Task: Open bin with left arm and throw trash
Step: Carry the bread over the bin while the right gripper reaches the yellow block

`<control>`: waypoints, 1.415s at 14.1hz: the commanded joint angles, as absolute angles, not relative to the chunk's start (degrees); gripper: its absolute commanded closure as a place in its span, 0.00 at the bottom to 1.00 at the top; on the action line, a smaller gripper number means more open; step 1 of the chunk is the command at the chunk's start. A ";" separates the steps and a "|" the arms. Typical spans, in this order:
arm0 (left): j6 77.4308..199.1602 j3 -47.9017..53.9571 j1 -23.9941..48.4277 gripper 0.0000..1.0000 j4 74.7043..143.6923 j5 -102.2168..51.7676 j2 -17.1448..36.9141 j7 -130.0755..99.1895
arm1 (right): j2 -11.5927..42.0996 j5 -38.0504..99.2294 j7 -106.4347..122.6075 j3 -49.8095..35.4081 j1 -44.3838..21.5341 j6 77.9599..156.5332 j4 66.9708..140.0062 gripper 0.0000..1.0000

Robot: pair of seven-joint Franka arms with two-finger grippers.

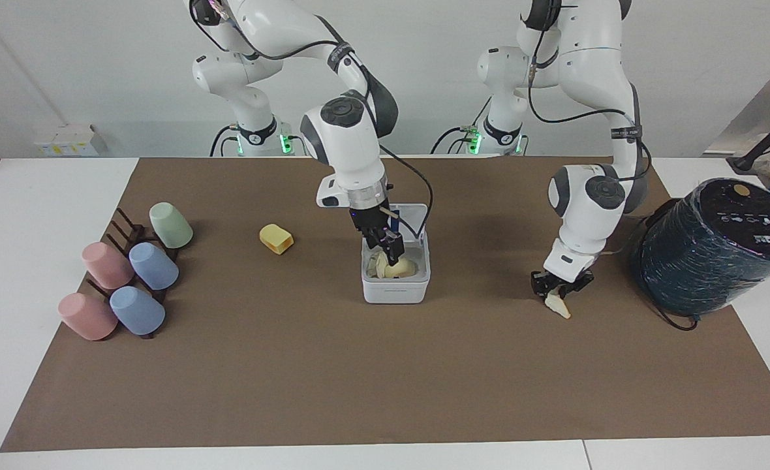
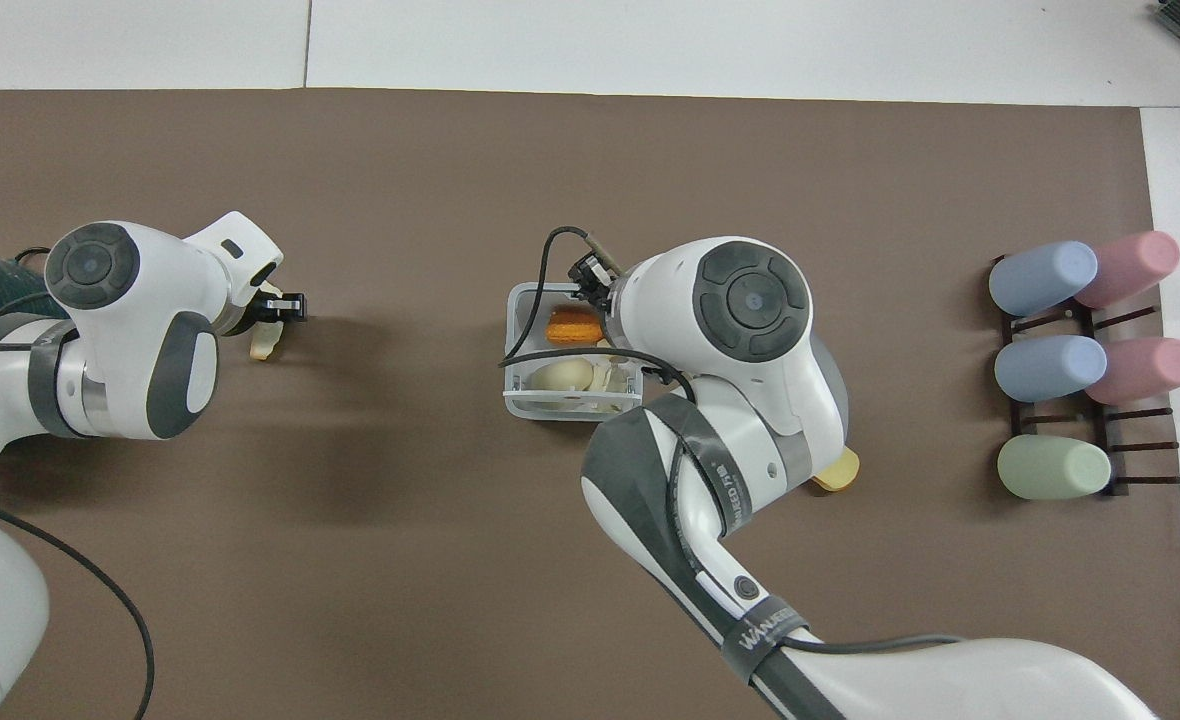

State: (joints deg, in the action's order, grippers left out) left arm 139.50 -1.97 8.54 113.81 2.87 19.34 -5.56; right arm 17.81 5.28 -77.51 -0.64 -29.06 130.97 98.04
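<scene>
The left gripper [image 1: 558,291] is closing its jaws on the pale wedge [image 1: 558,305], which shows just under them. The right gripper [image 1: 391,249] hangs over the open bin [image 1: 395,290], jaws apart, with the cream lump [image 1: 403,267] lying below them inside.

We see: wall [image 1: 424,78] plain white | table [image 1: 32,215] white, seamed panels | mat [image 1: 385,365] brown, covering most of it | light even, shadows soft.
</scene>
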 commanded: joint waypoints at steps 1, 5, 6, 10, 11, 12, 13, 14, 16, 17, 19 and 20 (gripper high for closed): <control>132.56 -2.90 11.42 1.00 107.86 4.13 20.12 -5.89 | 16.61 4.57 -71.91 -0.70 -27.34 130.08 98.44 0.19; 118.08 -2.73 16.42 1.00 97.15 3.34 19.69 -8.68 | 12.58 -1.48 -69.19 -0.79 -24.26 128.85 103.52 0.03; 114.82 -2.46 18.00 1.00 94.68 2.73 19.34 -11.49 | 11.61 -2.89 -67.86 -0.79 -23.82 128.76 105.10 0.00; 108.37 -2.37 26.87 1.00 88.60 -2.36 19.16 -24.57 | 9.32 -3.43 -64.53 -0.79 -21.28 128.15 109.93 0.00; 109.24 -2.37 29.68 1.00 88.59 -2.63 19.16 -28.44 | 8.45 -3.43 -62.68 -0.79 -20.49 128.14 111.87 0.00; 110.12 -2.29 31.97 1.00 88.68 -2.64 19.16 -31.87 | 7.74 -3.43 -60.84 -0.79 -19.78 128.14 113.71 0.00; 111.26 -2.11 33.47 1.00 88.68 -2.90 19.16 -34.95 | 7.13 -3.43 -58.99 -0.79 -19.34 128.23 115.04 0.00; 113.01 -2.02 34.97 1.00 88.86 -4.12 19.16 -37.33 | 6.86 -3.43 -57.41 -0.79 -18.90 128.23 115.92 0.00; 114.69 -1.93 37.78 1.00 89.82 -6.23 19.07 -40.24 | 6.16 -3.43 -53.11 -0.88 -17.24 128.23 117.59 0.00; 114.87 -1.93 38.84 1.00 90.96 -6.24 18.46 -41.04 | 5.37 -3.43 -50.13 -0.88 -16.27 128.41 119.69 0.00; 116.45 -1.93 39.99 1.00 93.59 -6.33 17.32 -41.48 | 3.52 -3.43 -49.39 -0.88 -15.03 128.94 123.91 0.00; 116.54 -1.93 39.99 1.00 94.65 -6.33 16.97 -41.48 | 2.73 -3.34 -49.05 -0.88 -14.86 129.46 125.75 0.00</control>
